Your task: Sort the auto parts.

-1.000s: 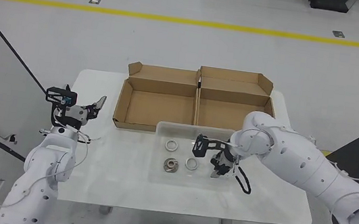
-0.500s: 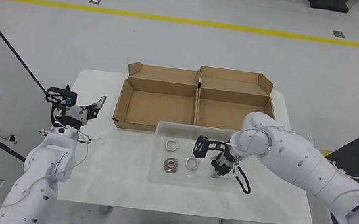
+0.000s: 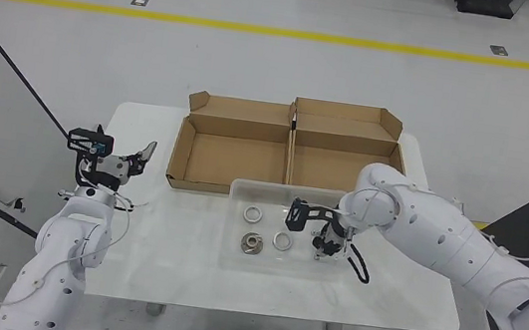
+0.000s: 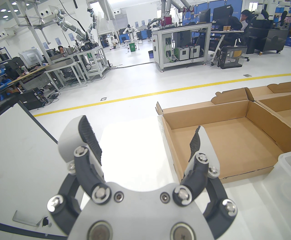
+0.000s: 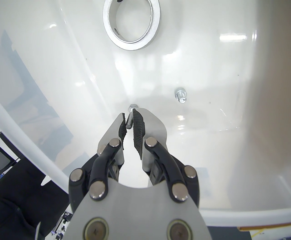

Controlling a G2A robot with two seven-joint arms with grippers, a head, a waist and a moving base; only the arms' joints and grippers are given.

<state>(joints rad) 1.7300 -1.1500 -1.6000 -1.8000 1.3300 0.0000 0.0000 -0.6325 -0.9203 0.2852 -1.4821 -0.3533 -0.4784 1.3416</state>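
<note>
Right gripper [image 5: 129, 116] is clenched on a bolt [image 5: 129, 121]. The threaded shank is pinched between the ribbed pads and the head pokes out past the fingertips. Whether the head touches the floor of the bin cannot be told.

The gripper is lowered into the clear plastic bin [image 3: 271, 188], toward the bin's right end as seen from above [image 3: 326, 249]. A second bolt [image 5: 180, 95] lies loose on the bin floor just beside the held one, not touching it. A metal ring [image 5: 130, 45] lies flat on the bin floor, farther in from the fingertips and apart from both bolts.

In the top view, this ring [image 3: 276, 239] is placed near the bin's middle. A second ring [image 3: 246, 213] is seen toward the bin's left end, on the far side. A flanged round part [image 3: 251, 243] lies at the left end on the near side, close to the second ring.

Left gripper [image 4: 141, 123] is released, jaws spread wide, nothing between the pads. It is held well apart from the bin, off the bin's left end, over the edge of the white table [image 3: 163, 252].

Two open cardboard boxes are set side by side just behind the bin, the left box [image 3: 231, 156] and the right box [image 3: 340, 160]. The bin's far edge lies just beside their front walls.
</note>
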